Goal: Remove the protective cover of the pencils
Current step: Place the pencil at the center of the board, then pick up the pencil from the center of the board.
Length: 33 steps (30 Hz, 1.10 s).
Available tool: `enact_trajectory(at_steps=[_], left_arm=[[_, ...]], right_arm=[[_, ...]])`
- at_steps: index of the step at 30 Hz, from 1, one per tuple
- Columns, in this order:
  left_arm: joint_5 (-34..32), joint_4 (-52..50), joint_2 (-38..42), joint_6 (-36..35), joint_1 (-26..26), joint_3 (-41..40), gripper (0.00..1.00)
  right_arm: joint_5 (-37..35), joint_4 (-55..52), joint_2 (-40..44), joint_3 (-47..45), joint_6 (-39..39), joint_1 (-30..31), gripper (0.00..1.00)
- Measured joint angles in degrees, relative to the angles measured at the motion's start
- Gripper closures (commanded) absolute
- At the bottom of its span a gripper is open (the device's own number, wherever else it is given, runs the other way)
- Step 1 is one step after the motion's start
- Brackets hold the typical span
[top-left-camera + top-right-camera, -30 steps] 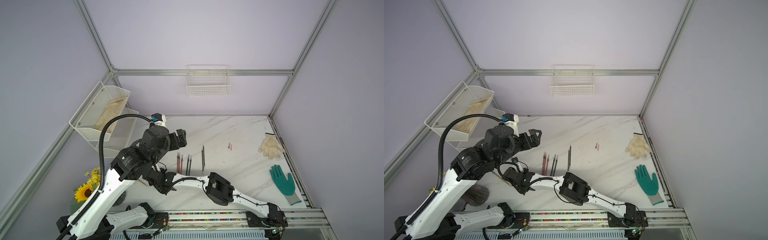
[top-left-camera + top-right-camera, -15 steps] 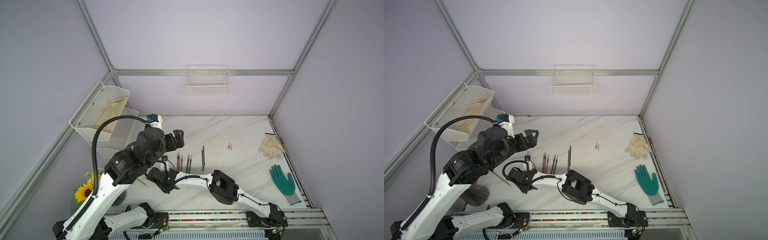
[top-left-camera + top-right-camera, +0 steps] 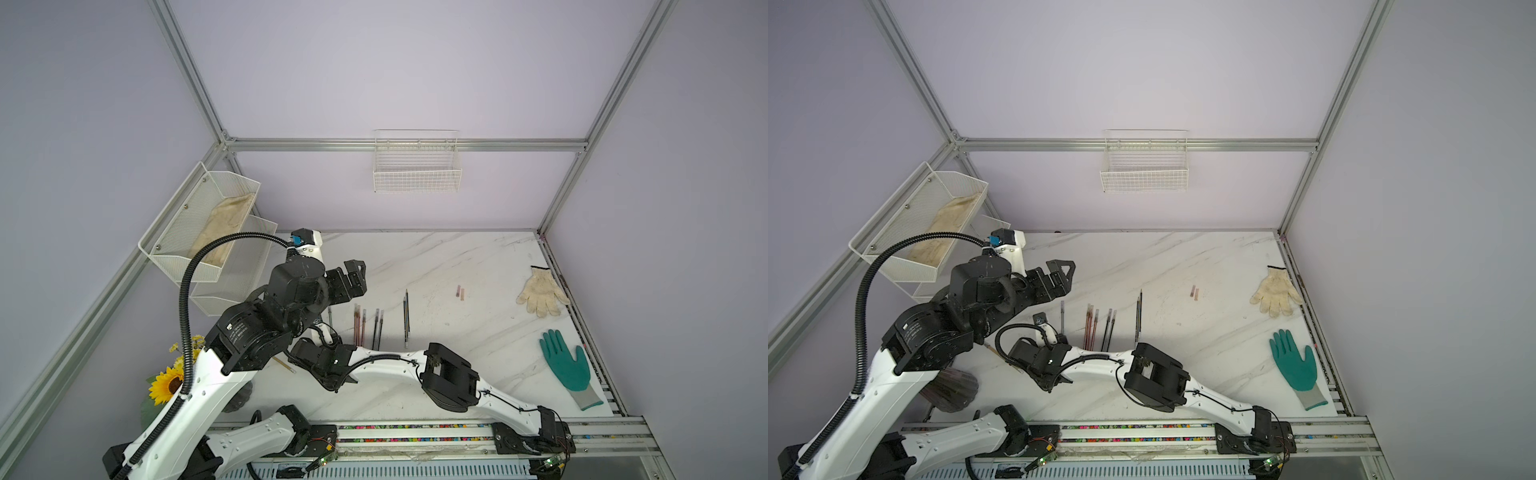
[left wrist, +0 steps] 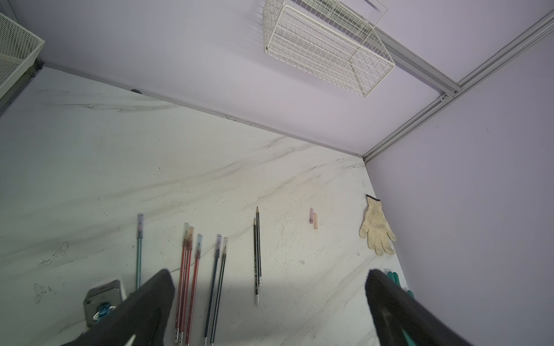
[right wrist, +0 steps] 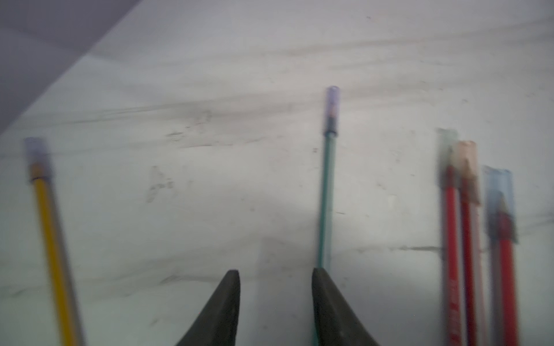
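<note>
**Capped pencils lie ahead of a parted, empty right end effector**

I see the pencils [image 4: 189, 269] lying side by side on the counter [image 4: 120, 164], tips toward the far wall, ahead of both end effectors. Most wear a clear cap. The two black pencils [image 4: 257, 254] at the row's right end show bare points. Two loose caps [image 4: 313, 219] lie apart, further right.

The teal pencil [image 5: 326, 194] is capped, and its near end runs just beside one finger of the right end effector [image 5: 274, 284]. The blur keeps me from telling whether they touch. Those jaws stand parted with only bare counter between them, gripping nothing. A yellow pencil [image 5: 49, 239] lies off to its left; in both top views only a short piece shows past the left arm. The red pencils [image 5: 452, 254] lie to its right, smeared. In both top views its fingers are hidden under its own wrist, and that arm covers the row's near ends.

The left end effector [image 4: 268, 271] hovers above the counter, jaws wide and empty. In its wrist view, its fingers cut off the teal pencil's near end and most of the green glove [image 3: 567, 365]. A white glove [image 3: 540, 291] lies far right. A wire basket [image 3: 415, 166] hangs on the far wall. The mesh bins [image 3: 199, 232] on the left wall hold something pale I cannot identify. A sunflower [image 3: 166, 384] sits partly behind the left arm.
</note>
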<state>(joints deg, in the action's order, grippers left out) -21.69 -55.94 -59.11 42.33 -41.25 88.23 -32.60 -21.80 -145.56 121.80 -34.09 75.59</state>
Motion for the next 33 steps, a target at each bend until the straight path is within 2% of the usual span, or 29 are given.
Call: enact_trajectory(at_steps=[5,10,13,16,22,33], left_arm=[[-0.3,-0.8,0.0,0.0,0.0,0.0,0.0],[-0.7,-1.2,0.0,0.0,0.0,0.0,0.0],[-0.9,-1.2,0.1,0.0,0.0,0.0,0.0],[-1.0,-1.3,0.3,0.0,0.0,0.0,0.0],[-1.0,-1.6,0.5,0.0,0.0,0.0,0.0],[-1.1,-2.0,0.5,0.0,0.0,0.0,0.0]], right_arm=[[18.4,7.6,1.3,-1.9,9.9,0.9,0.52],[28.7,4.1,-6.3,12.5,16.5,0.5,0.5],[30.0,1.9,-10.4,18.8,19.0,0.3,0.47],[29.9,0.7,-13.1,21.2,20.5,0.3,0.47],[26.1,1.2,-18.1,26.2,22.2,-0.1,0.49],[26.1,3.7,-18.5,25.2,20.7,-0.6,0.91]])
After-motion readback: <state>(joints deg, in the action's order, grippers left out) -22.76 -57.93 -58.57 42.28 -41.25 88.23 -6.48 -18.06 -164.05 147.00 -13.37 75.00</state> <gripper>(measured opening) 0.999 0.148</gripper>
